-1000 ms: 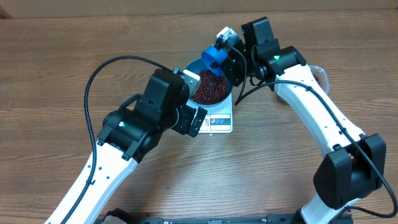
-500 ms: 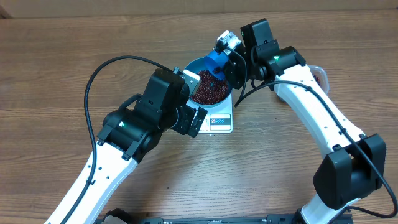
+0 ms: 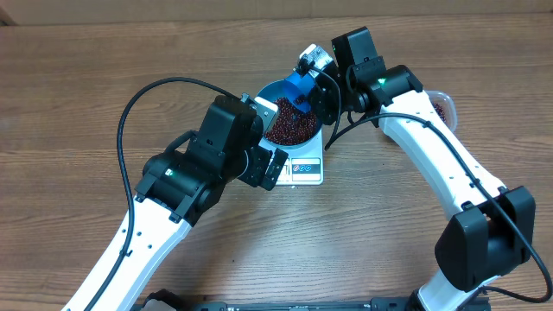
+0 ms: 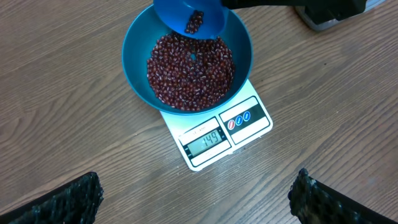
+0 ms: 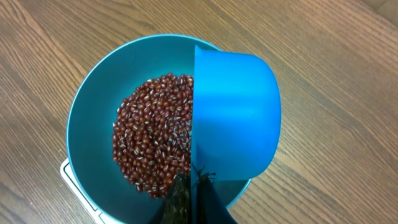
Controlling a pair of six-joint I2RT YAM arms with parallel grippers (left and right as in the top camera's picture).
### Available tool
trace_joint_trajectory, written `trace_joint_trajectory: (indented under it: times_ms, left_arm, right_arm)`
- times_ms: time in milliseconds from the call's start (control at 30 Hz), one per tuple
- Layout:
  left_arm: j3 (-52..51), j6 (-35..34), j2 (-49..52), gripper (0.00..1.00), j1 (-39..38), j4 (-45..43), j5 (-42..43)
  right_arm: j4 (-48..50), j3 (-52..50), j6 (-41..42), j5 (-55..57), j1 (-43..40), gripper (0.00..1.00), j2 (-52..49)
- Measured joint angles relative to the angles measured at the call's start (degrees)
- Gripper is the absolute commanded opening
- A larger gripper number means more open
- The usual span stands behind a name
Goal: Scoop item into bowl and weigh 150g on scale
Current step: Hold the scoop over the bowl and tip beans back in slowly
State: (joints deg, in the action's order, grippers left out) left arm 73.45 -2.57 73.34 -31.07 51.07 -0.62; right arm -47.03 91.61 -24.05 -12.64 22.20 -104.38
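The beans [image 4: 189, 71] lie as a dark red-brown heap in the blue bowl [image 4: 134, 59], which sits on the white scale [image 4: 258, 127] at the top centre of the left wrist view; the scale's display [image 4: 205, 138] reads 149. At the bowl's upper rim a small blue scoop [image 4: 180, 9] is tipped mouth-down toward the heap, with a few beans at its lip directly above the pile, so whatever falls should land inside. In the right wrist view the scoop's cup covers the right half of the bowl and its handle runs straight down the frame into my right claw [image 5: 189, 196], which is clamped shut on it. That arm is the one over the bowl. My left claw [image 4: 199, 202] is spread wide and holds nothing, its tips in the lower corners of the left wrist view, well below the scale over bare tabletop [image 4: 74, 143]. I judge only the slightest tip is needed.
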Motion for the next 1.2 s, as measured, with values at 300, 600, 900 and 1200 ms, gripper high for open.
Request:
trace_joint_trajectory:
  times_ms: [300,600,900,1200]
  left_arm:
    - [0.0,0.0,0.0,1.0,0.0,0.0,0.0]
    - [0.0,0.0,0.0,1.0,0.0,0.02,0.0]
    - [0.0,0.0,0.0,0.99,0.0,0.02,0.0]
    - [0.0,0.0,0.0,0.99,0.0,0.02,0.0]
  right_arm:
    - [1.6,0.0,0.02,0.02,0.83,0.04,0.04]
    - [4.46,0.0,0.02,0.02,1.95,0.04,0.04]
    - [-0.13,0.09,0.02,0.02,1.95,0.04,0.09]
    - [-0.39,0.11,0.04,0.02,1.95,0.04,0.09]
